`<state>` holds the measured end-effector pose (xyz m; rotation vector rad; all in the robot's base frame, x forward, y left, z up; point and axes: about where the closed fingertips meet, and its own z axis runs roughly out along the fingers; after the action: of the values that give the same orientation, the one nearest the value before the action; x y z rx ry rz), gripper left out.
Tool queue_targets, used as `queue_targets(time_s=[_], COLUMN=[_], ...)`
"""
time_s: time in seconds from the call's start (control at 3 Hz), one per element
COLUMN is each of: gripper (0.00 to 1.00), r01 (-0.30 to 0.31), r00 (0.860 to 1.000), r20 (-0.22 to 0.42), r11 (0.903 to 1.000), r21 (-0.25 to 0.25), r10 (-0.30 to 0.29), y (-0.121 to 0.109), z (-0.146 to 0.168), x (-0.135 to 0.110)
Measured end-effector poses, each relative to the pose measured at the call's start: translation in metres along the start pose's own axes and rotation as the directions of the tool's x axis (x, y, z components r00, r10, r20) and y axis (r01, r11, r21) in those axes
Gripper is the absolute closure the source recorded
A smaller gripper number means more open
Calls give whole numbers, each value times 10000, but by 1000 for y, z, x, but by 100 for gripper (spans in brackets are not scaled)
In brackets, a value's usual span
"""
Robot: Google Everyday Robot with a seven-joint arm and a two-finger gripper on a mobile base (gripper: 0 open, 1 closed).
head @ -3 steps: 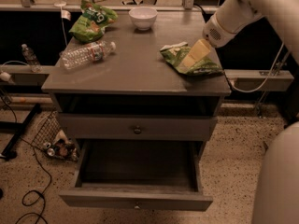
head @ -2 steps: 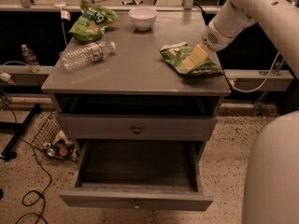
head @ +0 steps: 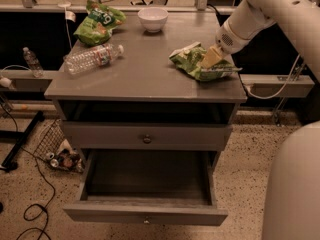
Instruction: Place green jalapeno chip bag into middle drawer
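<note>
So the tool sits on the right part of the chip bag, which lies flat near the front right corner of the table, long axis running roughly side to side. Honestly can't tell if it's pinching the bag or just resting on it. The open drawer is well below, pulled out in front and more toward the table's middle, so I'd guess lift, swing out front, then lower.

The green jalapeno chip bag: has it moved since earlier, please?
No; the green jalapeno chip bag still lies right of the bowl, under the gripper.
</note>
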<state>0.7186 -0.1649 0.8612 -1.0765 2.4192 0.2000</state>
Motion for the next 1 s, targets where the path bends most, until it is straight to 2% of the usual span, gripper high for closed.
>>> queue_targets(time_s=[0.33, 0.67, 1.0], gripper=[87, 100, 100], r01=[1005, 2451, 4102], r00=[9937, 9677, 9117], r20=[510, 796, 1233], r11=[9948, 9665, 8857], r21=[-186, -755, -2174], r10=[-995, -2392, -3919], y=[29, 76, 131], z=[-36, -69, -81], x=[-10, -18, -11])
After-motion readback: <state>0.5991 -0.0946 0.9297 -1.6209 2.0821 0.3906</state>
